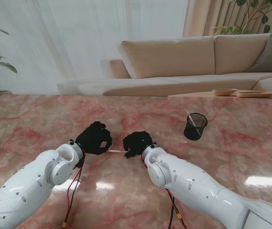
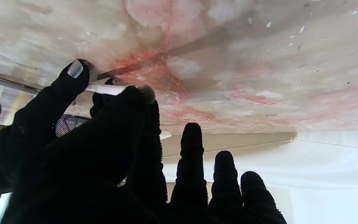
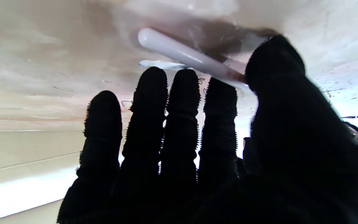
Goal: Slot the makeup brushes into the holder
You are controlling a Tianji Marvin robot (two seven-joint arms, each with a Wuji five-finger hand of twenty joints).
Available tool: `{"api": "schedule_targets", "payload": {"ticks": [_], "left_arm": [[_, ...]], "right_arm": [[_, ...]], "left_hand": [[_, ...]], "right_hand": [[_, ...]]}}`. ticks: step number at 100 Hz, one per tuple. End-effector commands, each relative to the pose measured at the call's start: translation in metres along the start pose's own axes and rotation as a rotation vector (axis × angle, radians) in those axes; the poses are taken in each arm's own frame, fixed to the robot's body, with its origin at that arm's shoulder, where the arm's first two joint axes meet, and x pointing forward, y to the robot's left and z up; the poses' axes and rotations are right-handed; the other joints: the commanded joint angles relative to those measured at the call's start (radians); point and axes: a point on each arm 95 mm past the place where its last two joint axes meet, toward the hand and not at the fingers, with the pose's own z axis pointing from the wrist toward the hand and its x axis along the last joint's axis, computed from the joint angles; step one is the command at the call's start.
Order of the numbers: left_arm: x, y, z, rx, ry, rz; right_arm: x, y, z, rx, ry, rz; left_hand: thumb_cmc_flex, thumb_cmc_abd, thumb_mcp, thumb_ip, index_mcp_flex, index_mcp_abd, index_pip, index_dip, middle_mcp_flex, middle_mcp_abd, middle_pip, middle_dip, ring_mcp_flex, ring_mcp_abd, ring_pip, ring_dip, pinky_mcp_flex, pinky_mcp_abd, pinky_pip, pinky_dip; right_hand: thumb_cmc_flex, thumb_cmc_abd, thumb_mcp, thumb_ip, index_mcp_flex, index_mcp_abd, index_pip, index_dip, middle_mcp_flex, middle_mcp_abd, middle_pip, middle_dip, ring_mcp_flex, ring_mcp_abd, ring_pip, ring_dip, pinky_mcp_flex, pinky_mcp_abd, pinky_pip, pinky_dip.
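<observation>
a glossy pink-and-cream marble table (image 1: 40,119) with red veins fills the stand's view, catching bright window glare. beyond its far edge sits a beige sofa (image 1: 183,62), pale curtains (image 1: 55,43), leafy plants at both upper corners, and a low side table with shallow dishes (image 1: 224,91). near the middle, the left hand (image 1: 94,138) and right hand (image 1: 137,143), both black-gloved, meet over a white makeup brush (image 1: 115,150) lying between them. the left hand hovers mostly open over one end; the right thumb presses the handle, other fingers straight and together. the black mesh holder (image 1: 195,126) stands well apart to the right, one brush (image 1: 191,119) inside.
</observation>
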Motion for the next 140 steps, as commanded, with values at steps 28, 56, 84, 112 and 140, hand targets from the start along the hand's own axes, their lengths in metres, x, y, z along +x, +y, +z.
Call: {"api": "schedule_targets", "payload": {"ticks": [28, 56, 84, 112, 140], "left_arm": [[0.001, 0.002, -0.002, -0.004, 0.007, 0.003], [0.002, -0.002, -0.001, 0.007, 0.019, 0.009], [0.006, -0.01, -0.003, 0.028, 0.035, 0.026], [0.006, -0.014, -0.004, 0.066, 0.036, 0.044], [0.006, -0.02, -0.008, 0.09, 0.044, 0.0]], "right_arm": [[0.002, -0.002, 0.002, 0.001, 0.003, 0.009], [0.004, 0.001, 0.003, 0.014, 0.021, -0.002], [0.006, 0.007, 0.003, 0.02, 0.024, -0.02], [0.002, 0.011, 0.0, 0.015, -0.003, 0.006], [-0.001, 0.014, -0.003, 0.021, -0.028, 0.02]], "left_hand": [[0.054, 0.054, -0.017, -0.011, 0.029, -0.047, 0.051, 0.025, 0.005, 0.0, -0.009, 0.013, 0.015, 0.007, 0.02, 0.002, -0.004, -0.025, -0.028, -0.009], [0.054, 0.054, -0.019, -0.011, 0.029, -0.049, 0.052, 0.024, 0.005, -0.004, -0.009, 0.013, 0.015, 0.008, 0.019, 0.002, -0.004, -0.024, -0.029, -0.012], [0.057, 0.058, -0.027, -0.008, 0.015, -0.038, 0.043, 0.012, -0.013, -0.016, -0.013, 0.013, 0.013, 0.003, 0.018, 0.002, -0.004, -0.023, -0.029, -0.015], [0.057, 0.045, -0.079, 0.047, -0.117, -0.042, 0.06, -0.134, -0.05, -0.028, -0.04, -0.043, 0.006, 0.002, 0.023, 0.003, -0.008, -0.007, -0.025, -0.005], [-0.29, 0.011, 0.087, 0.18, -0.278, 0.154, -0.434, -0.647, -0.174, -0.021, -0.116, -0.171, -0.023, 0.004, -0.069, -0.033, -0.005, 0.011, -0.052, -0.059]], "right_hand": [[0.021, -0.012, 0.16, -0.043, 0.133, -0.074, 0.165, -0.14, 0.181, -0.017, -0.02, 0.023, 0.148, -0.006, 0.033, -0.008, 0.077, 0.029, 0.113, -0.03], [0.043, -0.064, 0.304, -0.048, 0.139, -0.032, 0.174, -0.142, 0.198, 0.021, -0.039, 0.034, 0.162, 0.014, 0.044, 0.006, 0.087, 0.047, 0.132, -0.024], [0.031, -0.055, 0.34, -0.052, 0.163, -0.019, 0.197, -0.123, 0.258, 0.066, -0.007, 0.015, 0.21, 0.036, 0.171, 0.053, 0.109, 0.06, 0.217, 0.039], [0.047, -0.083, 0.389, -0.051, 0.179, -0.034, 0.208, -0.089, 0.289, 0.083, 0.012, 0.002, 0.252, 0.04, 0.192, 0.057, 0.159, 0.05, 0.22, 0.06], [0.051, -0.097, 0.404, -0.056, 0.191, -0.043, 0.209, -0.086, 0.309, 0.087, 0.016, -0.017, 0.289, 0.041, 0.164, 0.052, 0.202, 0.044, 0.199, 0.061]]}}
